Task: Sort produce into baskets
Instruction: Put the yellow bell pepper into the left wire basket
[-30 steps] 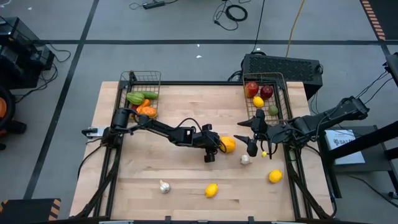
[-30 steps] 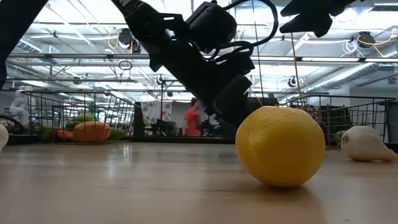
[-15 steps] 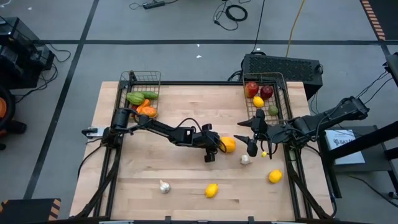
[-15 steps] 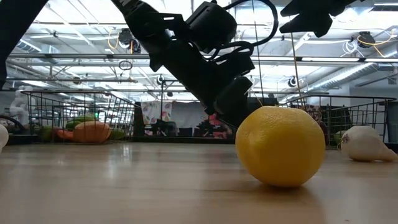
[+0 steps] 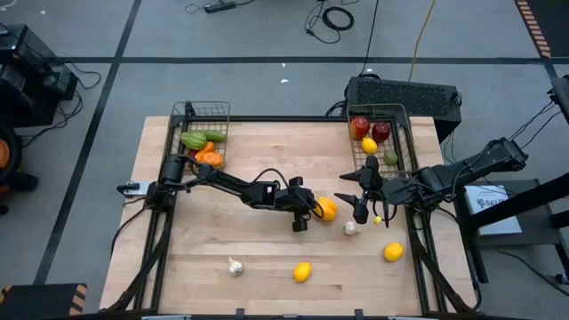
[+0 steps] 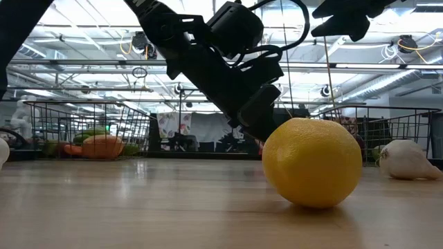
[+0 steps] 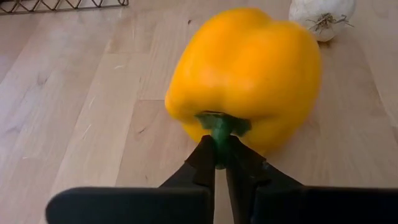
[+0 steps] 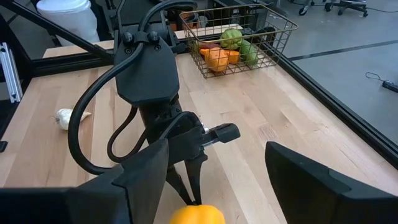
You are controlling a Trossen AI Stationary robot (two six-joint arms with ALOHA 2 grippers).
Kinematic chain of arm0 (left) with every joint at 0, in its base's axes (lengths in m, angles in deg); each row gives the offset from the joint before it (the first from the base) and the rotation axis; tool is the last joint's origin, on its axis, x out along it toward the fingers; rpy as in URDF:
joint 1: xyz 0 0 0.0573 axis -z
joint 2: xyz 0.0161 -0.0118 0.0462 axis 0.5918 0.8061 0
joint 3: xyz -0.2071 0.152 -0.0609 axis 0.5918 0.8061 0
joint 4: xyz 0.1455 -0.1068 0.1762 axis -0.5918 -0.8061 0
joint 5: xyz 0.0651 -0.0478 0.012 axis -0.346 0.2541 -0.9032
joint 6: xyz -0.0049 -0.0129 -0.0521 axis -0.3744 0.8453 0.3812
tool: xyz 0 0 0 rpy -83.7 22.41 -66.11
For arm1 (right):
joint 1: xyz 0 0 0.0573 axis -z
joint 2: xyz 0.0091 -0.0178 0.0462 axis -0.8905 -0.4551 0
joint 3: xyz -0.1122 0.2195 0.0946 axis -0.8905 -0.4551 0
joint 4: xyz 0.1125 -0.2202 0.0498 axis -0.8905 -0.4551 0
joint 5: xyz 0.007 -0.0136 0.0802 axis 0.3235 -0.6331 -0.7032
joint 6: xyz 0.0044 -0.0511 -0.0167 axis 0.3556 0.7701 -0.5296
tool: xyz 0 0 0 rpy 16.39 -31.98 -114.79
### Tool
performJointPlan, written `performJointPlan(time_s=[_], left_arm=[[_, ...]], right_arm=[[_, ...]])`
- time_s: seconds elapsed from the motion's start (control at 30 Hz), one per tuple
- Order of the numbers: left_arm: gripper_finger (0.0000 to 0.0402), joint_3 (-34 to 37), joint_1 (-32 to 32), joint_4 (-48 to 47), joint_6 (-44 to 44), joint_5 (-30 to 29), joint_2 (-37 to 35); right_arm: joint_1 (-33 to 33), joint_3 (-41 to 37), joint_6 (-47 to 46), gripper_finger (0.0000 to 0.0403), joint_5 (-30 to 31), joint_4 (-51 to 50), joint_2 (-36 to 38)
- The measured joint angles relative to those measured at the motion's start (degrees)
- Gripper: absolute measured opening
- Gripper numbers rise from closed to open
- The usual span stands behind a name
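A yellow-orange pepper (image 5: 327, 208) lies on its side near the middle of the table, its green stem toward the table's left. My left gripper (image 5: 314, 211) is shut on that stem; its wrist view shows the gripper (image 7: 219, 155) and the pepper (image 7: 249, 74) close up. My right gripper (image 5: 364, 197) hangs open and empty above the table, just right of the pepper, which shows at the bottom of its wrist view (image 8: 196, 215). The left basket (image 5: 203, 133) holds green and orange produce. The right basket (image 5: 384, 133) holds red apples, a lemon and a green fruit. My left gripper pinches the pepper's green stem (image 7: 219, 126) between its two fingertips (image 7: 202, 163). The fingers come slanting down from the table's left, in line with the stem. The pepper lies on its side; whether its underside rests on the table I cannot tell.
Loose on the table are a garlic (image 5: 351, 228) close by the pepper, another garlic (image 5: 235, 266) near the front, and lemons (image 5: 303, 272) (image 5: 394, 252). The front lemon fills the low view (image 6: 313, 162). A black box (image 5: 404, 96) stands behind the right basket.
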State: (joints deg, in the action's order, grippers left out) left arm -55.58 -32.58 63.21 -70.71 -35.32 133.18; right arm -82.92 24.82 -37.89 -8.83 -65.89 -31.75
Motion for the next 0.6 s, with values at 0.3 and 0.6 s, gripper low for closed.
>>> performJointPlan(time_s=[0.3, 0.6], left_arm=[[0.0018, 0.1, 0.0, -6.9, -0.6, -1.3, -4.6], [0.0016, 0.1, 0.1, -30.8, 2.0, -11.9, -21.6]], right_arm=[[0.0, 0.0, 0.0, 0.0258, -0.1, 0.0, 0.0], [0.0, 0.0, 0.2, 0.0258, -0.1, -0.4, 0.0]])
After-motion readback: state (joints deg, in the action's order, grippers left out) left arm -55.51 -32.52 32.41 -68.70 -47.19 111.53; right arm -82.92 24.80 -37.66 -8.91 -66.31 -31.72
